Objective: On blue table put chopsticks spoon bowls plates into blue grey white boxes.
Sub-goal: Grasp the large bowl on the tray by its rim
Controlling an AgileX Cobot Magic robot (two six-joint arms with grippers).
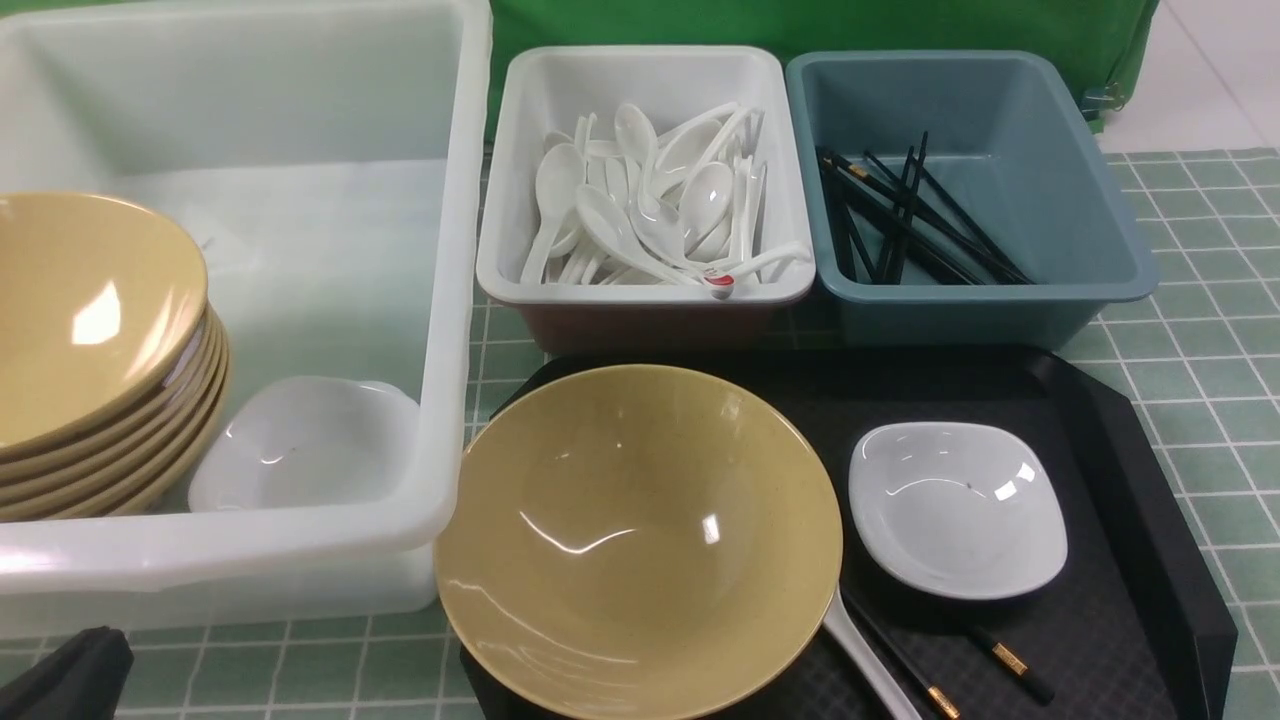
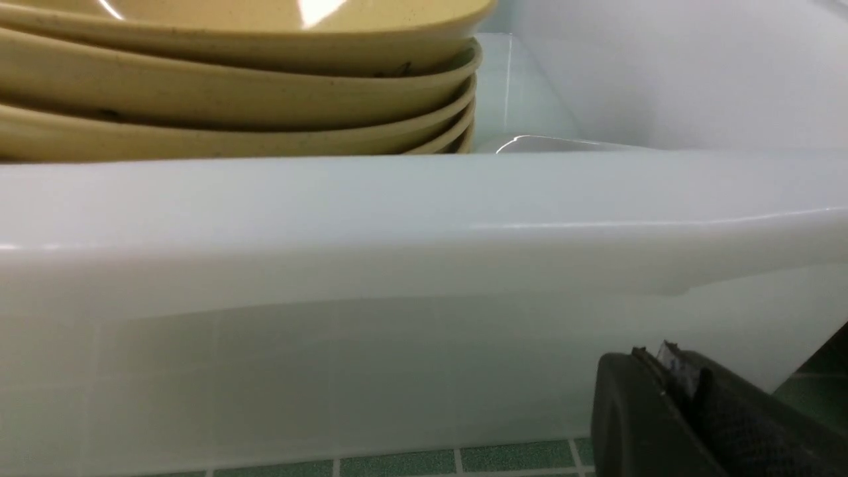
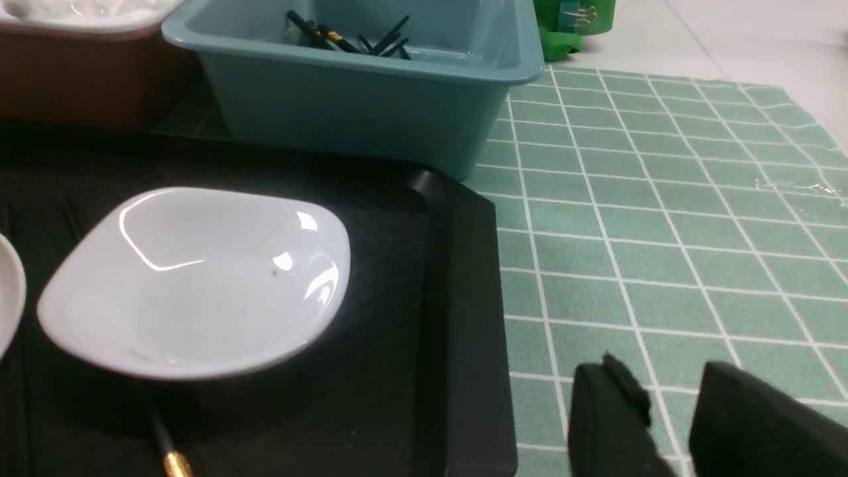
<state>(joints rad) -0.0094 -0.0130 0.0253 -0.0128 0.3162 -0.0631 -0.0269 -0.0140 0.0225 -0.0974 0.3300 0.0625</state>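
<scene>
A tan bowl [image 1: 640,540] and a small white plate [image 1: 955,505] sit on the black tray [image 1: 1130,480]. A white spoon's handle [image 1: 865,665] sticks out from under the bowl, beside black chopsticks [image 1: 1010,660]. The large white box [image 1: 440,300] holds a stack of tan bowls [image 1: 90,350] and a white plate [image 1: 300,445]. My left gripper [image 1: 60,680] is low at the box's near outer wall [image 2: 397,218], and its jaws [image 2: 669,371] are together and empty. My right gripper [image 3: 669,391] is slightly open and empty over the table [image 3: 662,232], right of the tray [image 3: 457,298] and plate [image 3: 199,278].
The small white box [image 1: 495,200] at the back middle holds several white spoons, one with a red mark [image 1: 720,285]. The blue-grey box [image 1: 1100,200] at the back right holds several chopsticks [image 1: 900,220]. A green backdrop [image 1: 800,25] stands behind the boxes.
</scene>
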